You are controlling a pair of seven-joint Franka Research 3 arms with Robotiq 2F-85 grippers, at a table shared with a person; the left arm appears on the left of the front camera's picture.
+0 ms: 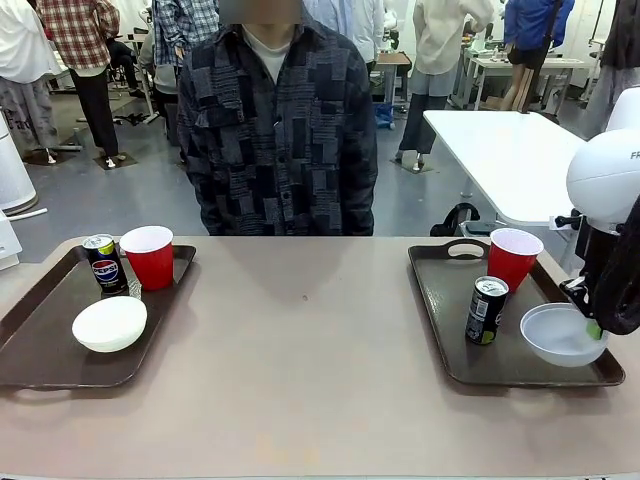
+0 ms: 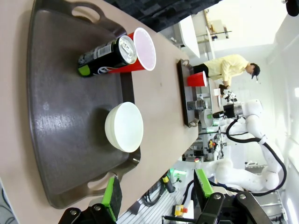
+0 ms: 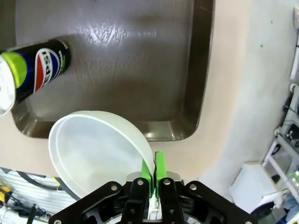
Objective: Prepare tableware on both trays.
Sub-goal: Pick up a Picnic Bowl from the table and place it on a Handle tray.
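Bowl point(image 3: 96, 149) rim pinched in my right gripper point(image 3: 153, 175) over the tray point(image 1: 440, 330); "Pepsi" can point(image 3: 35, 65) beside; my left gripper point(image 2: 156, 193) released.

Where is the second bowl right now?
In the front view the bowl is pinched at its rim by the right tool, over the near right corner of the right tray, beside the can.

Two set trays on the table point(image 1: 300, 350)

Right tray point(image 1: 440, 320): cup point(image 1: 513, 257) behind can point(image 1: 486, 311); right end effector point(image 1: 594, 328) pinches bowl point(image 1: 560, 335) rim beside the can.
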